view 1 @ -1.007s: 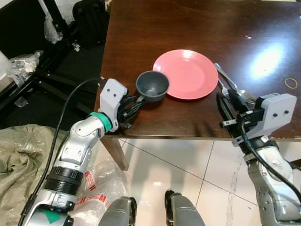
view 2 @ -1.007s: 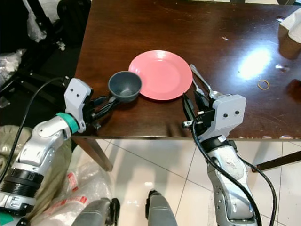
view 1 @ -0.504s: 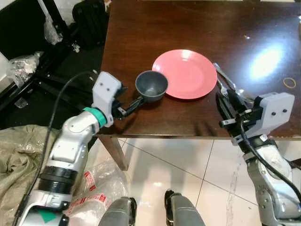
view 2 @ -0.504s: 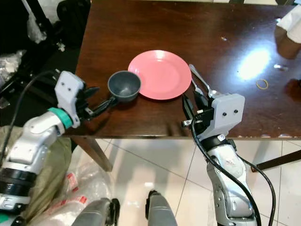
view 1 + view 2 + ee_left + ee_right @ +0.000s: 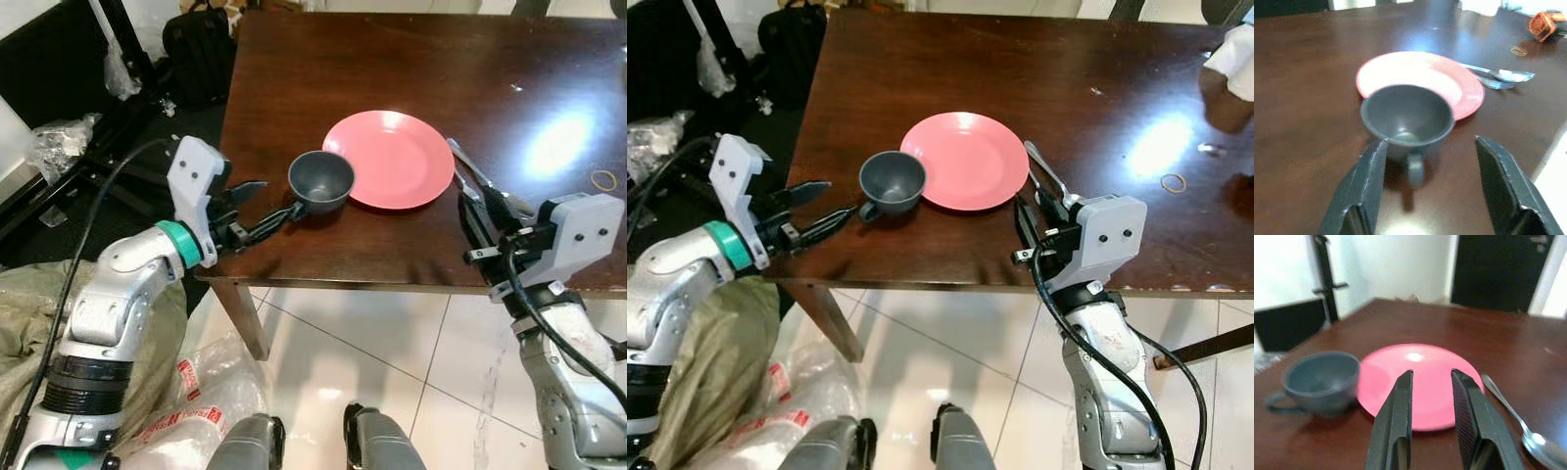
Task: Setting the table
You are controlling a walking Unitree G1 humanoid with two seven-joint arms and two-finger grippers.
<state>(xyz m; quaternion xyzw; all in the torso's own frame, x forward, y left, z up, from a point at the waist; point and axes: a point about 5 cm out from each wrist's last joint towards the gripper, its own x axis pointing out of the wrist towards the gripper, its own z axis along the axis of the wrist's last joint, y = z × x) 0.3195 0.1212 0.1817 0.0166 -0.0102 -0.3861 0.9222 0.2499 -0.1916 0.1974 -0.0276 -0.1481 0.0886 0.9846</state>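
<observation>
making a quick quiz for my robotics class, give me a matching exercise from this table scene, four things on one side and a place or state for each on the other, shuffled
Things
1. grey cup
2. pink plate
3. spoon
4. left gripper

Places or states
A. lies on the table just right of the plate
B. open, just off the cup's handle, holding nothing
C. stands upright against the plate's left rim
D. lies flat between the cup and the cutlery

Pairs: 1-C, 2-D, 3-A, 4-B
</observation>
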